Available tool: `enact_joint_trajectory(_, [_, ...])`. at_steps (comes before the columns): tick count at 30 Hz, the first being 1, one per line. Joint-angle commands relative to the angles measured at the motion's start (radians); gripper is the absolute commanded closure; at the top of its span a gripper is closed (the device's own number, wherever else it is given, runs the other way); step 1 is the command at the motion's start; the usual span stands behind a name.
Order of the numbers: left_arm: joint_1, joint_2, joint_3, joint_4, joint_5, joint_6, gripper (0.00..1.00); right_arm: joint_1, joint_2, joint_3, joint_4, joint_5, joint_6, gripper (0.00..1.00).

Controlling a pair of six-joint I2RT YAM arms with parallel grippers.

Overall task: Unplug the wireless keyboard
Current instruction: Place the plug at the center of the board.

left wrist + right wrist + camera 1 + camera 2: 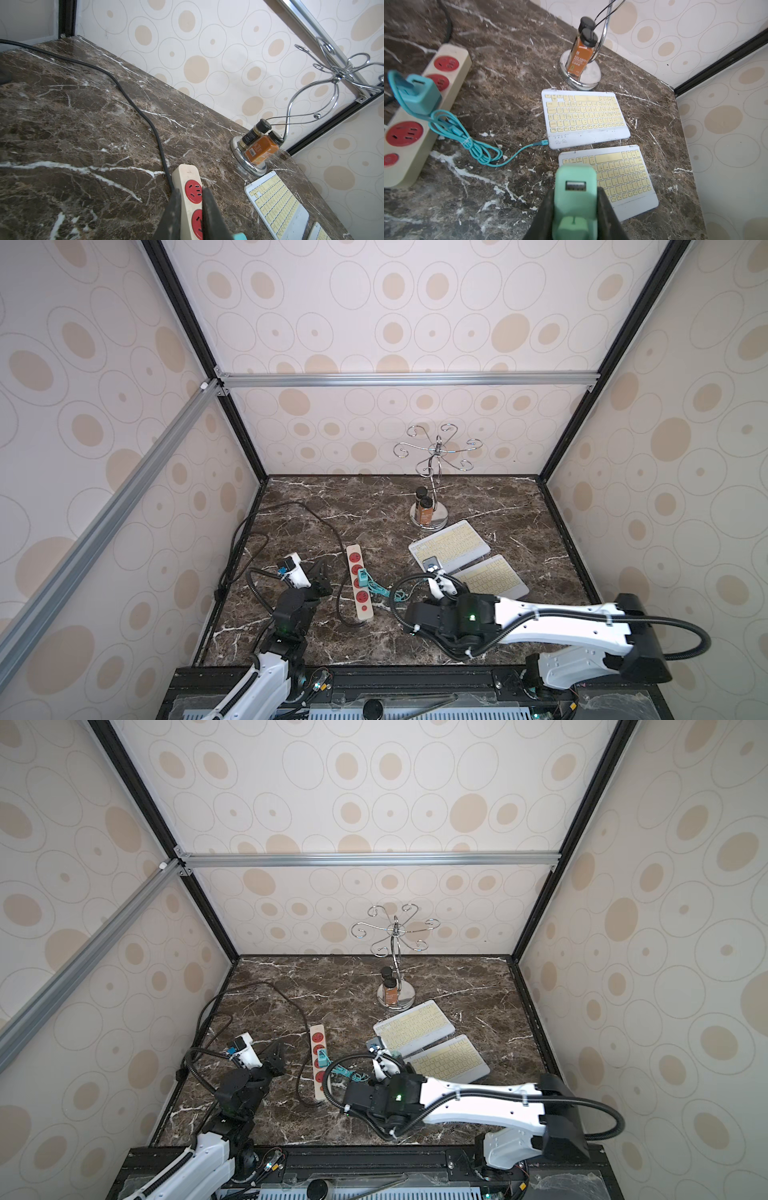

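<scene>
Two white keyboards with yellow keys lie side by side. A teal cable (pixel 467 137) is plugged into a corner of the far keyboard (pixel 583 116) (pixel 449 545). The cable runs to a teal charger (pixel 419 97) seated in the beige power strip (pixel 411 145) (pixel 358 601). No cable shows on the near keyboard (pixel 618 176). My right gripper (pixel 575 190) is shut on a mint-green charger (pixel 575 172) with an empty USB port, above the near keyboard's corner. My left gripper (pixel 191 190) (pixel 322 568) hovers left of the strip, its jaws slightly apart and empty.
A chrome stand (pixel 428 472) with two spice bottles (pixel 424 506) on its base stands behind the keyboards. The strip's black power cord (pixel 324 522) loops across the left of the marble table. Walls close in on the left, back and right.
</scene>
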State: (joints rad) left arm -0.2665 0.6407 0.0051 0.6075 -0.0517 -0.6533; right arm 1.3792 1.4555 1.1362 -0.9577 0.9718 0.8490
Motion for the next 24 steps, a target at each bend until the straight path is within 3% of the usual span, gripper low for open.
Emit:
enact_joint_trajectory(1, [-0.001, -0.025, -0.044, -0.022, -0.03, 0.009, 0.8, 0.009, 0.134, 0.074, -0.026, 0.002, 0.04, 1.0])
enact_joint_trajectory(7, [0.001, -0.033, -0.053, -0.02, -0.041, 0.01, 0.79, 0.012, 0.385, 0.218, -0.135, -0.01, 0.085, 1.0])
enact_joint_trajectory(13, [0.0, -0.03, -0.053, -0.017, -0.041, 0.009, 0.78, 0.012, 0.485, 0.223, 0.022, -0.136, -0.082, 1.0])
enact_joint_trajectory(24, [0.001, -0.033, -0.054, -0.017, -0.037, 0.007, 0.77, 0.012, 0.653, 0.329, 0.05, -0.216, -0.133, 1.0])
